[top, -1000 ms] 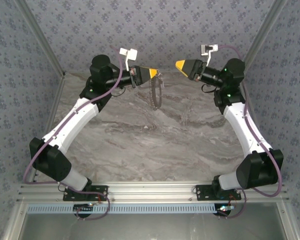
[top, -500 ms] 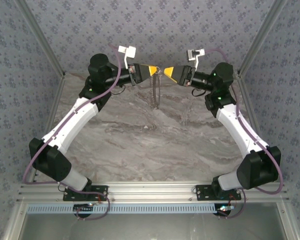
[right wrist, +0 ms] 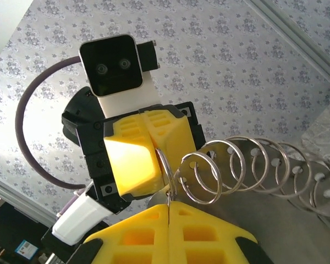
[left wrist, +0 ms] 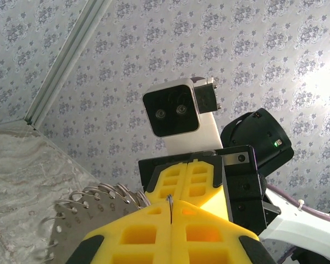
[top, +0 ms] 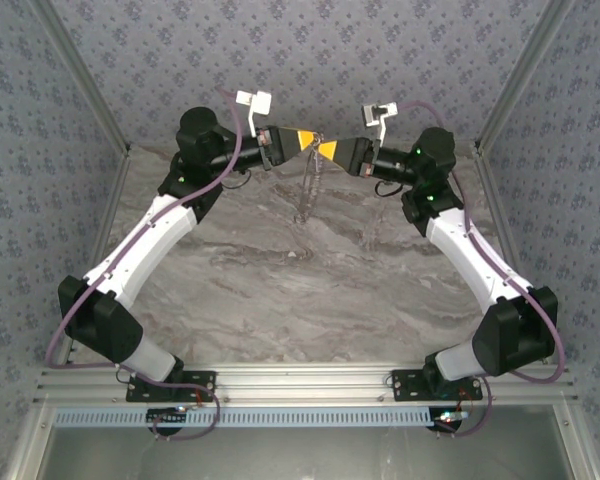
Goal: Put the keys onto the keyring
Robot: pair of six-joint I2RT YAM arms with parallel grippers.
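Both hands meet tip to tip at upper centre of the top view, well above the surface (top: 310, 290). The left hand (top: 311, 142) is clamped shut on the keyring (top: 309, 188), w/ a thin wire pinched in the seam of its yellow fingers (left wrist: 137, 234) in its own wrist view. The right hand (right wrist: 169, 208) is also closed, and the hoop wire runs straight down into its finger seam, so it looks to be gripping the same hoop just beside the left's pinch. The rest of the hoop hangs below the two tips toward frame centre. Its row of small split rings (right wrist: 253, 165) fans out to the right in the right wrist view, crowded close to both grips. Risks from here: w/ two tight pinches so close on one thin wire, any pull apart or twist that isn't matched could bend the hoop or yank it out of one hand. The hoop would then swing or drop to the surface (a long way down, prob. a full re-grasp). The small rings may also snag on a fingertip or bunch up at the gap, blocking anything being threaded on. Fingertips nearly touch, so a small misalignment = hand-to-hand collision.
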